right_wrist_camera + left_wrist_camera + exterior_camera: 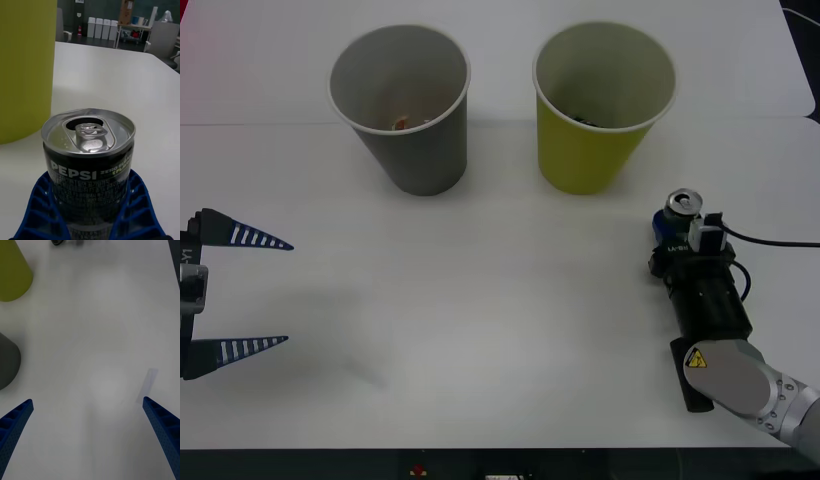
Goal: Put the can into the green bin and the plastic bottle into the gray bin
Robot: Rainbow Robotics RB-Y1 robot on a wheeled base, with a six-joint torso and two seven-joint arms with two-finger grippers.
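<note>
Can [683,205]: upright on white table [500,330], near-right of green bin [604,105], clamped betw. blue ribbed fingers [39,210] of right gripper [677,232]; pull-tab top up, "PEPSI" on dark body. Gray bin [402,105]: upright, far side of table, left of green bin, the two apart; small orange-ish item at its bottom, dark bits in green bin, neither identifiable. Left gripper [255,292]: raised at table's left edge, fingers spread wide, holding nothing, well apart from both bins.
</note>
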